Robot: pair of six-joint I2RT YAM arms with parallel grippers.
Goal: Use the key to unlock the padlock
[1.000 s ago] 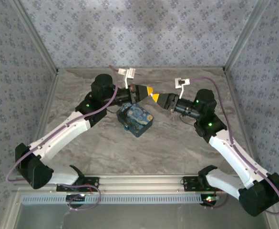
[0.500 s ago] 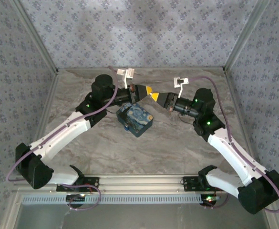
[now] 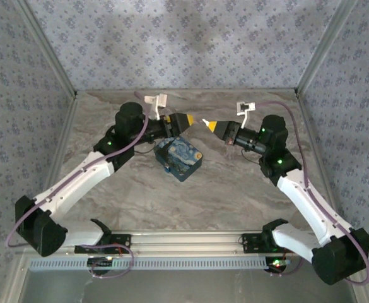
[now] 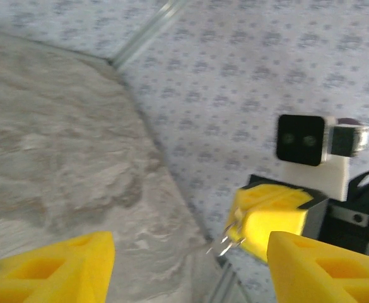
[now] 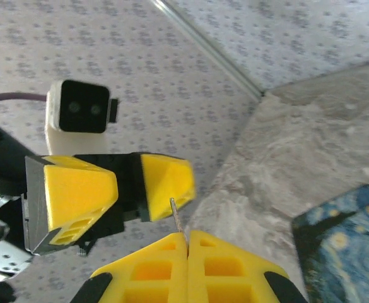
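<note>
A blue box with a starry-night print, the padlock at its front-left side, lies flat on the marble table [image 3: 234,189] between the two arms. Its corner also shows at the lower right of the right wrist view. My right gripper [image 3: 210,125] hovers above and to the right of it, shut on the thin metal key [image 5: 176,216], whose blade sticks out past the fingertips. My left gripper [image 3: 189,118] faces it a short gap away, open and holding nothing. In the left wrist view the key [image 4: 225,243] glints at the tip of the right gripper [image 4: 260,221].
Patterned walls and metal corner posts [image 3: 316,57] close in the table on three sides. An aluminium rail [image 3: 184,240] runs along the near edge by the arm bases. Bare marble lies in front of the box.
The two grippers, tip to tip around the key a second ago, have drawn apart. The left arm pulled back to the left with open jaws; the key stays in the right gripper.
</note>
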